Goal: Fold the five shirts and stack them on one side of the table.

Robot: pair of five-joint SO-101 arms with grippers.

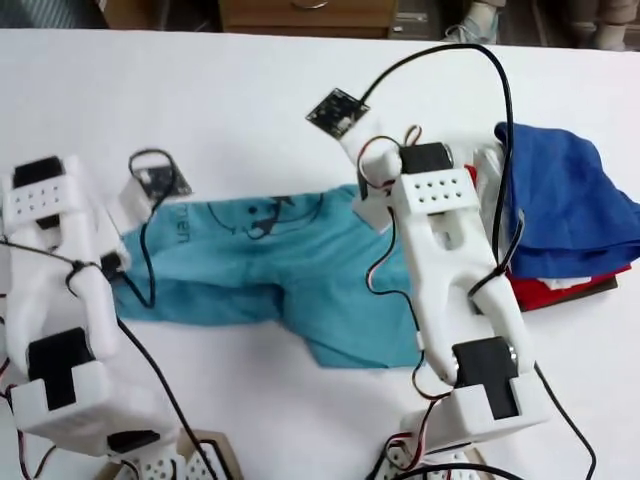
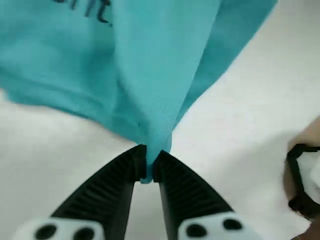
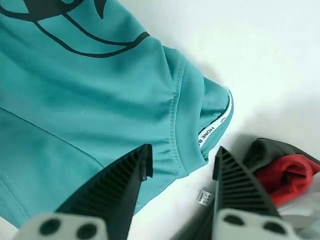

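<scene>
White table (image 1: 250,90) seen from above, with 2 white robot arms based at its near edge. A teal shirt (image 1: 270,270) lies rumpled across the middle, between the arms. Its front carries a dark line drawing (image 3: 75,30) and a row of dark letters (image 2: 85,7), cut off at the frame edge and too blurred to read.

A pile (image 1: 570,230) of other shirts sits at the table's right side, just beside the teal shirt's collar end. A blue shirt (image 1: 570,190) lies loosely on top, a red shirt (image 1: 560,290) is under it, and a dark layer is at the bottom.

The right arm (image 1: 450,250) stretches forward, its wrist bent down over the collar end of the teal shirt, close to the pile. The left arm (image 1: 50,270) is folded up beside the shirt's opposite end, its wrist turned in toward the cloth.

The left gripper (image 2: 149,167) is clamped on a bunched edge of the teal shirt, and the fabric fans out from between its black ribbed fingers (image 2: 115,185). The right gripper (image 3: 182,162) hangs with jaws spread wide on either side of the collar seam, grasping nothing.

Inside the collar is a white strip label (image 3: 212,131) with tiny print, and a small white tag (image 3: 203,196) sits near it. Neither can be read.
</scene>
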